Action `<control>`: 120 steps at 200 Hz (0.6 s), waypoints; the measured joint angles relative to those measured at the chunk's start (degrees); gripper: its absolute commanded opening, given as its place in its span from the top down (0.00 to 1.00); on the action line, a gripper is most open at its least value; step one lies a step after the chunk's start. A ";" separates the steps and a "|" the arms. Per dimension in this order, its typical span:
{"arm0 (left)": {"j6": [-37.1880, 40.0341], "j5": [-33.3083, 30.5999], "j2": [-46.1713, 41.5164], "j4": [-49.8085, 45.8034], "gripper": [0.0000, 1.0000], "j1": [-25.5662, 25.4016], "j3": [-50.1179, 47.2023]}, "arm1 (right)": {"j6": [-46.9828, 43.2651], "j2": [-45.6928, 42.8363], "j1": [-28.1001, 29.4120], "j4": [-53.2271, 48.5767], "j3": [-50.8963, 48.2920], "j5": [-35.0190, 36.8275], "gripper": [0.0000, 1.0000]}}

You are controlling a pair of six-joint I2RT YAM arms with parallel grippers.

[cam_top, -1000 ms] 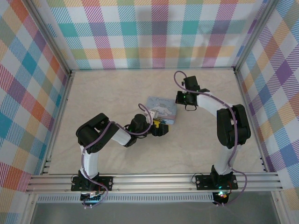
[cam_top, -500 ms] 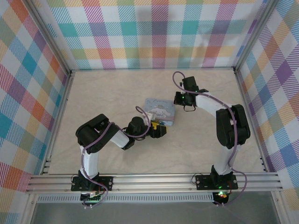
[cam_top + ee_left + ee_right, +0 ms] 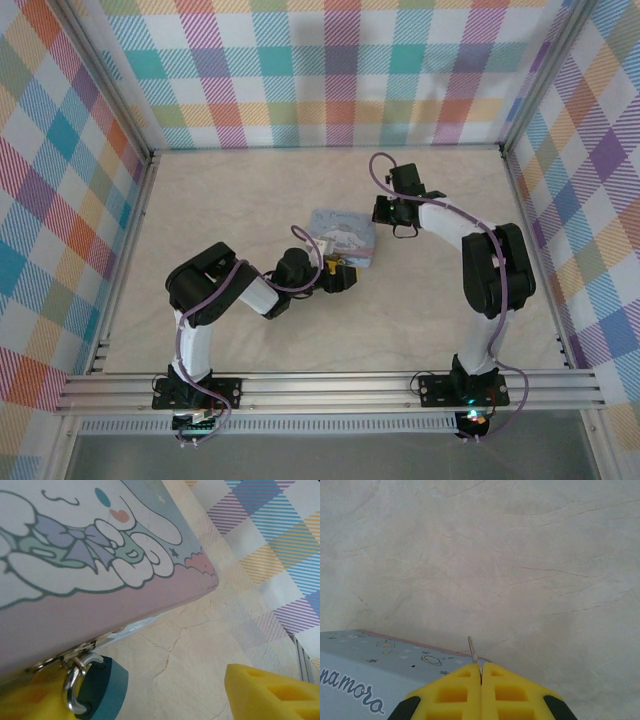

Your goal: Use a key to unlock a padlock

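Observation:
The teal-bodied padlock hangs by its metal shackle from the hasp of the pale blue cartoon tin, low on the tin's front side. My left gripper is open around it. One yellow finger lies right against the padlock; the other finger stands well apart. In the top view the left gripper sits at the tin's near edge. My right gripper is shut on the key, a thin metal sliver sticking out past the fingertips, just above the tin's far right corner.
The tin rests near the middle of the pale marble-patterned table. Plaid walls enclose the table on three sides, with an aluminium rail along the near edge. The right gripper hovers by the tin's right rear corner.
The left gripper's jaws have narrowed a little at the padlock. The right gripper has edged left toward the tin with the key.

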 measured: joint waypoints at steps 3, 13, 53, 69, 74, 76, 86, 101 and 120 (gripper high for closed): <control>0.00 0.02 0.00 0.09 0.33 0.07 -0.09 | 0.00 0.00 0.00 0.00 0.00 -0.09 1.00; -0.04 0.20 0.00 0.15 0.34 0.33 -0.26 | 0.04 0.09 0.04 0.04 0.00 -0.33 1.00; -0.20 0.55 -0.44 0.13 0.38 1.11 -0.94 | 0.31 0.61 0.33 0.57 0.20 -1.33 1.00; -0.20 0.42 -0.44 0.11 0.38 1.40 -1.22 | 0.42 1.07 0.42 0.57 0.74 -1.79 1.00; -0.20 0.39 -0.52 0.13 0.38 1.51 -1.40 | 0.44 1.29 0.50 0.57 0.96 -1.95 1.00; -0.22 0.39 -0.55 0.15 0.38 1.55 -1.46 | 0.44 1.38 0.55 0.59 1.05 -1.99 1.00; -0.24 0.37 -0.72 0.63 0.38 1.84 -1.99 | 0.46 1.70 0.79 0.66 1.44 -2.19 1.00; -0.26 0.35 -0.98 1.31 0.35 2.23 -2.80 | 0.46 1.95 1.22 0.66 1.73 -2.43 1.00; -0.46 0.42 -1.57 2.14 0.28 2.47 -3.74 | 0.68 2.21 1.51 0.70 1.95 -2.99 1.00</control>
